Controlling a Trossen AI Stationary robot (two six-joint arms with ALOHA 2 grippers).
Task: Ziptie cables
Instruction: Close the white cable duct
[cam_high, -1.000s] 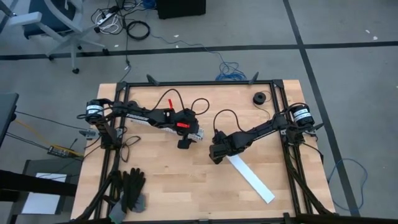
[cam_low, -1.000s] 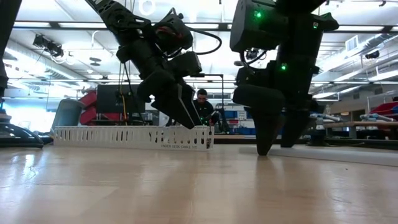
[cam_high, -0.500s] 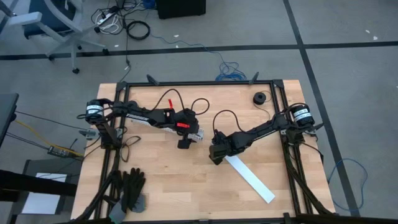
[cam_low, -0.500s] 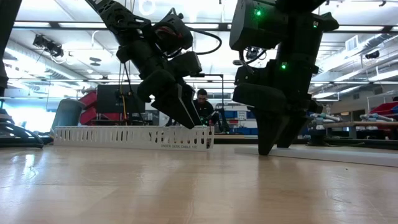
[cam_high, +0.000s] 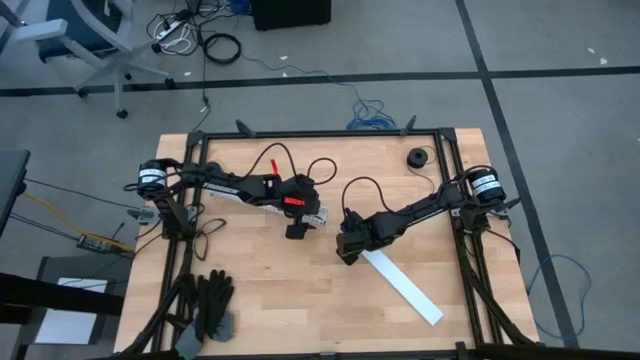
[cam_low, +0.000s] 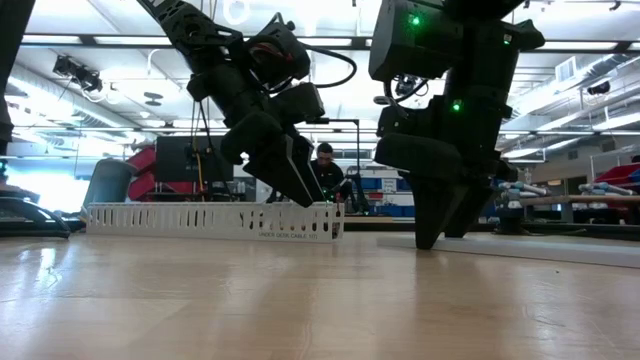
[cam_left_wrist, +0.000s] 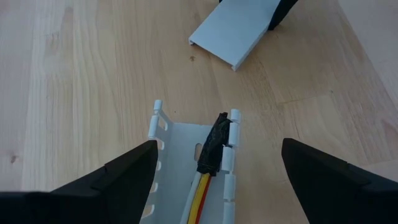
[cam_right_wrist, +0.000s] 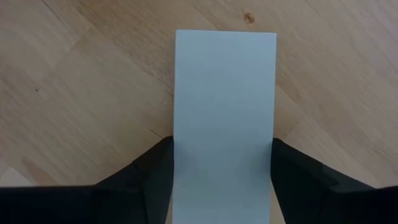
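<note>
Table (cam_high: 250, 290) of pale wood seen from above: the right gripper (cam_high: 347, 250) sits at one end of the long white cover strip (cam_high: 402, 288), which runs away toward the table's near right corner. The left gripper (cam_high: 297, 225) hovers over the slotted white channel (cam_high: 316, 215).

Low view: both grippers hang close to the wood, near each other.

Left wrist view: the cables (cam_left_wrist: 202, 190), red and yellow with a dark plug end, lie inside the channel between wide-spread fingers.

Right wrist view: fingers (cam_right_wrist: 146, 177) press both long edges of the strip, pinching it. Bare wood lies all around.
</note>
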